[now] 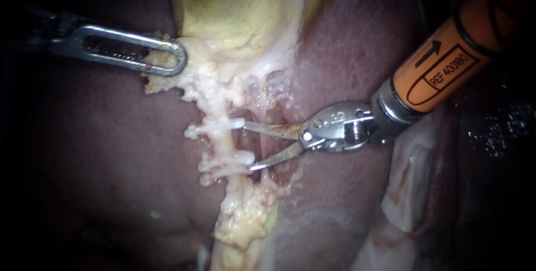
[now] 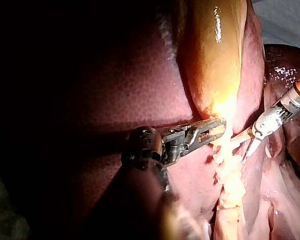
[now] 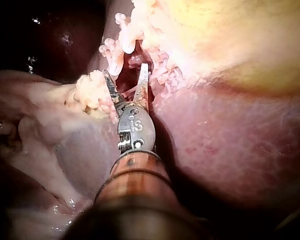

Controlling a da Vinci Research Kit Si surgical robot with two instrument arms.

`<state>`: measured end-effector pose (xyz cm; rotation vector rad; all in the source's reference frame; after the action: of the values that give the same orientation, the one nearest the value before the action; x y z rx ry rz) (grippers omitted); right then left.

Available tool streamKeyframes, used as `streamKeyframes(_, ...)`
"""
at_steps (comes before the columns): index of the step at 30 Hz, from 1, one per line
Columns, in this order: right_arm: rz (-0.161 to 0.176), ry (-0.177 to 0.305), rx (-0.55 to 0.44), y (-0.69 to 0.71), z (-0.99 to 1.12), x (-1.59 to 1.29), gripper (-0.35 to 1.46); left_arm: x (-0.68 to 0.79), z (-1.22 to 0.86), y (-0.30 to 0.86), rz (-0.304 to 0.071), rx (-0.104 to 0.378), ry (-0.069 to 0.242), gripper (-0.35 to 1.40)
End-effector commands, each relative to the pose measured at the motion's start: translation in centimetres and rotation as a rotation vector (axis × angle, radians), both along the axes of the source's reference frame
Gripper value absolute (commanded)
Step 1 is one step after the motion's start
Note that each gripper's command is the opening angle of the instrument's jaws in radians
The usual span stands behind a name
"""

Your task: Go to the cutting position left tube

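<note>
Endoscope: left instrument (image 1: 176, 58) has its jaws clamped on pale tissue (image 1: 162, 84) just under the gallbladder (image 1: 234, 8). Right instrument (image 1: 248, 146) has its blades spread, tips just beside the left tube (image 1: 223, 145), gripping nothing. Left wrist: same clamp, blades gaping beside the tube. Right wrist: blades apart, lumpy white tissue either side. Can't tell if they touch the tube.

- orange sleeve (image 1: 446, 61) of the right instrument (image 1: 248, 147): a printed label with an arrow
- its metal hub (image 1: 335, 124): small stamped marks
</note>
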<state>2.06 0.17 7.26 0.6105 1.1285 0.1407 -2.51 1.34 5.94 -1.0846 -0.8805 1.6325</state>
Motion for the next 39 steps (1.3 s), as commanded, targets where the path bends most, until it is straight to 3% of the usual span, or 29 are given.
streamKeyframes(1, -0.004, 0.017, 0.000, -0.01, -0.01, 0.02, 1.40, 0.00, 0.00, 0.00, 0.000, 0.000, 0.000, -0.35)
streamKeyframes(5, -0.024, 0.082, 0.004, -0.02, -0.03, 0.10, 1.40, 0.00, 0.00, 0.00, 0.000, 0.000, 0.000, -0.35)
streamKeyframes(19, -0.038, 0.177, 0.055, -0.09, -0.17, 0.52, 1.38, 0.00, 0.03, -0.01, 0.003, 0.000, -0.002, -0.35)
streamKeyframes(26, 0.014, 0.159, 0.135, -0.09, -0.21, 0.78, 1.35, -0.01, 0.04, -0.02, 0.004, 0.000, -0.003, -0.35)
streamKeyframes(39, 0.057, 0.127, 0.187, -0.07, -0.21, 1.01, 1.31, -0.02, 0.04, -0.02, 0.002, -0.001, -0.005, -0.35)
